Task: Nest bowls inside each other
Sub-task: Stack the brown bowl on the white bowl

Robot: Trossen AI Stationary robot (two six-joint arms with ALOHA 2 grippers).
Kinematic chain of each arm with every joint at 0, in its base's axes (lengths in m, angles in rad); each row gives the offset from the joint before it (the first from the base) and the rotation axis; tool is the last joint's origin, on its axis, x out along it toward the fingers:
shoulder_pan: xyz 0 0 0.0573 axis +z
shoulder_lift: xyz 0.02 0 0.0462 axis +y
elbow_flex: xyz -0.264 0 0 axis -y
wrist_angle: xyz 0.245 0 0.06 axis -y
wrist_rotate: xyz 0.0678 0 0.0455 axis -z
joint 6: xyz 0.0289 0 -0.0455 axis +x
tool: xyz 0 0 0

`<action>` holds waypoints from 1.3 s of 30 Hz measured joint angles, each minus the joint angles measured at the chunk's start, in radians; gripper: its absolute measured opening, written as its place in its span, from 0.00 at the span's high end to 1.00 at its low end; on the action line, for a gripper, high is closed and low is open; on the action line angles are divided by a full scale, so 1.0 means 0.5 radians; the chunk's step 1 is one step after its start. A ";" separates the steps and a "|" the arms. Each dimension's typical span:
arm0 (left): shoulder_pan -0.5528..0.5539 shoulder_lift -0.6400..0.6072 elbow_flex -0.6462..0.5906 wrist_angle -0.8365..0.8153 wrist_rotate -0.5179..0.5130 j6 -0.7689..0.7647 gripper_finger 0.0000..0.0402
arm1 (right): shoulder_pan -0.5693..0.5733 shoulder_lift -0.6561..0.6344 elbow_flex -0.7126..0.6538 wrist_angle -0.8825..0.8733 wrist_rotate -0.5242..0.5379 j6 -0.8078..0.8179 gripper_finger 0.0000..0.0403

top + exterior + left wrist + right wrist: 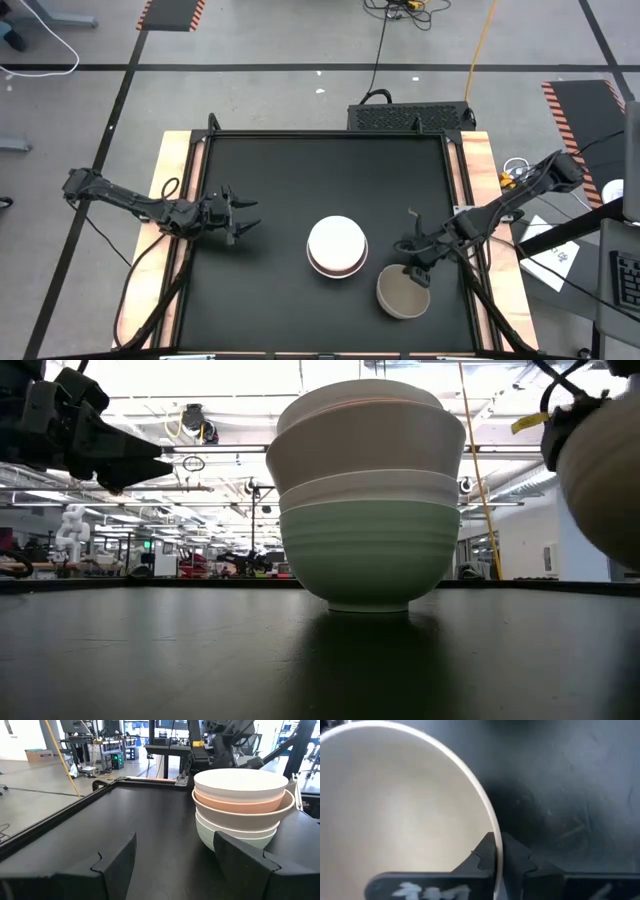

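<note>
A stack of nested bowls (337, 246) stands on its mint-green bottom bowl (365, 555) at the middle of the black table; a white bowl (240, 782) is on top, with coral-pink and beige-grey rims below it. My right gripper (415, 268) is shut on an olive-tan bowl (403, 292), to the right of the stack and nearer the table's front edge. My left gripper (250, 215) is open and empty, above the table to the left of the stack; its fingers point toward the stack (242, 805). My right gripper pinches the olive-tan bowl's rim (492, 827), one finger inside the bowl and one outside against its wall. The fingers come from above and from the table's right far side. The bowl (605, 470) hangs mouth up, clear of the table in the low view.
The raised rim of the table (455, 200) runs along its right side close to my right arm. Bare black table (270, 170) lies between my left gripper and the stack and along the far side.
</note>
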 joint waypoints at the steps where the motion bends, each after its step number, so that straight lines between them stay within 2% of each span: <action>1: 0.000 0.000 0.000 -0.007 0.001 -0.007 0.33 | 0.000 -0.008 0.000 0.014 0.000 -0.026 0.99; 5: 0.001 0.000 0.000 -0.017 0.001 -0.011 0.33 | 0.001 -0.061 0.000 0.182 0.023 -0.159 0.99; 9: 0.000 0.000 0.000 -0.017 0.000 -0.011 0.33 | 0.004 -0.167 0.000 0.412 0.139 -0.401 0.99; 12: 0.001 0.000 0.000 -0.017 0.000 -0.011 0.33 | 0.007 -0.296 0.000 0.433 0.215 -0.574 0.99; 17: 0.001 0.000 0.000 -0.017 0.000 -0.011 0.33 | 0.018 -0.612 0.000 0.327 0.394 -0.902 1.00; 24: 0.001 -0.001 0.000 -0.028 -0.001 -0.010 0.33 | 0.016 -1.033 0.000 -0.128 0.693 -1.115 1.00; 34: 0.001 0.000 0.000 -0.053 -0.001 -0.001 0.33 | 0.013 -1.338 -0.001 -0.437 0.953 -1.298 1.00; 39: 0.000 0.000 0.000 -0.060 -0.002 -0.008 0.33 | 0.013 -1.449 -0.089 -0.434 0.951 -1.325 1.00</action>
